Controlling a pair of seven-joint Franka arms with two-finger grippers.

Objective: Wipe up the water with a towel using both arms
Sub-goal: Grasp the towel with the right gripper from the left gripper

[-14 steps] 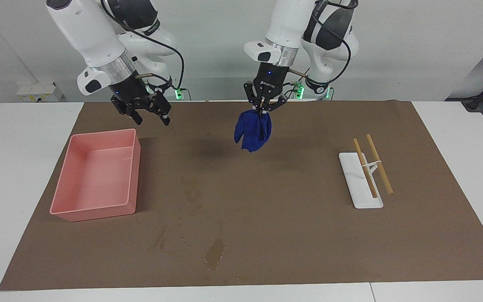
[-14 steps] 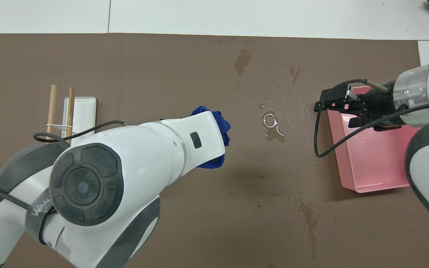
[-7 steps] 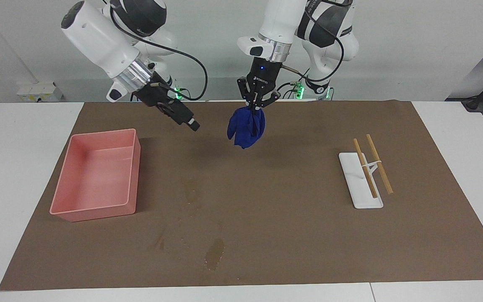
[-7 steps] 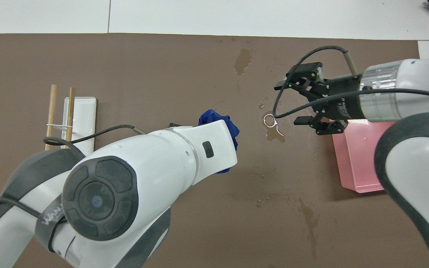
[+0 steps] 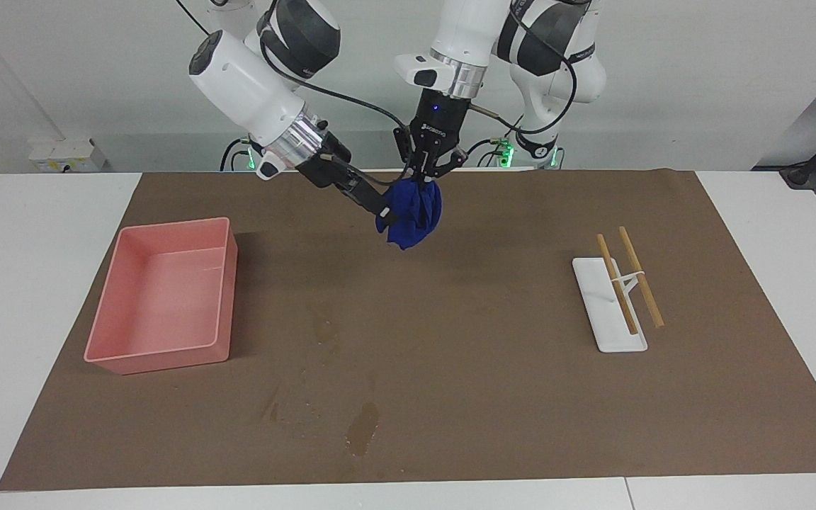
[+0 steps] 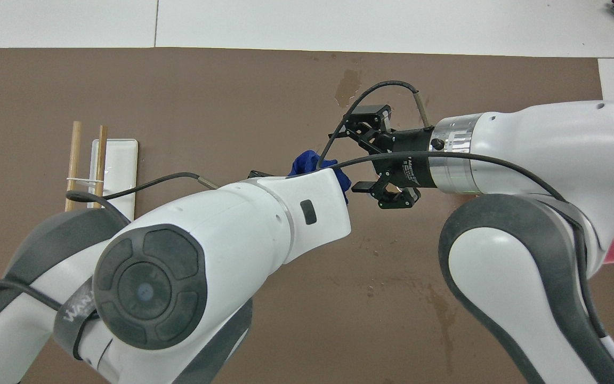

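Observation:
The blue towel (image 5: 411, 211) hangs bunched in the air over the brown mat's robot-side middle, with my left gripper (image 5: 424, 181) shut on its top. My right gripper (image 5: 382, 208) stands open at the towel's side toward the right arm's end, level with the cloth. In the overhead view the towel (image 6: 303, 160) peeks out from under the left wrist, and the right gripper (image 6: 361, 151) has its fingers spread wide beside it. The water shows as a puddle (image 5: 363, 427) far from the robots, seen from overhead as the puddle (image 6: 347, 88), with fainter streaks (image 5: 321, 323).
A pink tray (image 5: 159, 360) sits on the mat toward the right arm's end. A white stand (image 5: 610, 333) carrying two wooden sticks (image 5: 640, 280) lies toward the left arm's end. More wet streaks (image 6: 444, 314) mark the mat close to the robots.
My right gripper has swung from above the pink tray across to the towel's side. The left gripper has lifted the towel slightly and carried it a little toward the right arm's end.

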